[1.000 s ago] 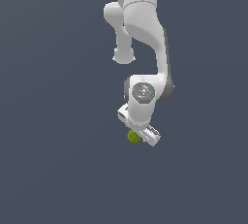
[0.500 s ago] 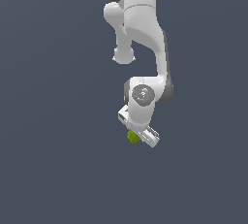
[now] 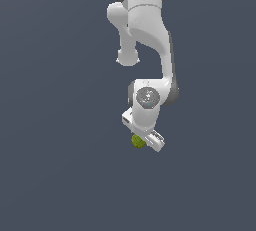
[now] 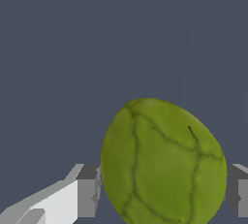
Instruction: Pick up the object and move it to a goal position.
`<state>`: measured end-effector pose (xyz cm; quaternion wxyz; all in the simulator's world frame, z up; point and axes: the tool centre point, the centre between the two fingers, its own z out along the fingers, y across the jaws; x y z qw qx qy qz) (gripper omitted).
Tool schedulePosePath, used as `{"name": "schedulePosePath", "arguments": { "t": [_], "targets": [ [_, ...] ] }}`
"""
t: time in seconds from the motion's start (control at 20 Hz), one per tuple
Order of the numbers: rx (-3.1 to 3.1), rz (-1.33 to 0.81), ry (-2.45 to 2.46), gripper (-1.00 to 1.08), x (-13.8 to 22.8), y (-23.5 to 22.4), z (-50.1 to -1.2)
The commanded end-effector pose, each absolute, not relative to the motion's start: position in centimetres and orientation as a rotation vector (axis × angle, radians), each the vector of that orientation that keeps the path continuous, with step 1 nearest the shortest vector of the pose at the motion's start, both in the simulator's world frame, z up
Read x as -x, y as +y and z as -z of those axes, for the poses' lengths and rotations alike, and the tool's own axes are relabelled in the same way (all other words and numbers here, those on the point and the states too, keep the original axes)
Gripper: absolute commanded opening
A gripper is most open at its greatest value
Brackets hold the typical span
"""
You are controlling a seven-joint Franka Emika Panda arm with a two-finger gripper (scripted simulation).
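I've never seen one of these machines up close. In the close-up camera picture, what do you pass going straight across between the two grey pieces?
Grey finger → olive-green veined lump filling the gap → second grey finger at the picture's edge.

The arm (image 3: 145,35) looks like smooth white plastic with a soft gloss, grey at the joints, and the gripper (image 4: 162,191) shows matt grey pads on white fingers (image 4: 58,203). The object (image 4: 163,162) has a dull, leathery olive skin, mottled and creased with dark vein-like cracks. The ground (image 3: 50,125) is flat, matt slate-grey.
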<state>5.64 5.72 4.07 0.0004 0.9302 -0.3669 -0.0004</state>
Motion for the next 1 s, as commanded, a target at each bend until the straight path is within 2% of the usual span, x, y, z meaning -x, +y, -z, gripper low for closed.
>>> {"name": "schedulePosePath", "arguments": {
  "t": [0.0, 0.5, 0.95],
  "targets": [
    [-2.923, 0.001, -1.151, -1.0, -5.4, 6.0, -4.2],
    [-2.923, 0.001, -1.151, -1.0, -2.3, 8.7, -4.9],
    [-2.924, 0.001, -1.15, -1.0, 3.8, 14.0, -6.5]
  ]
}}
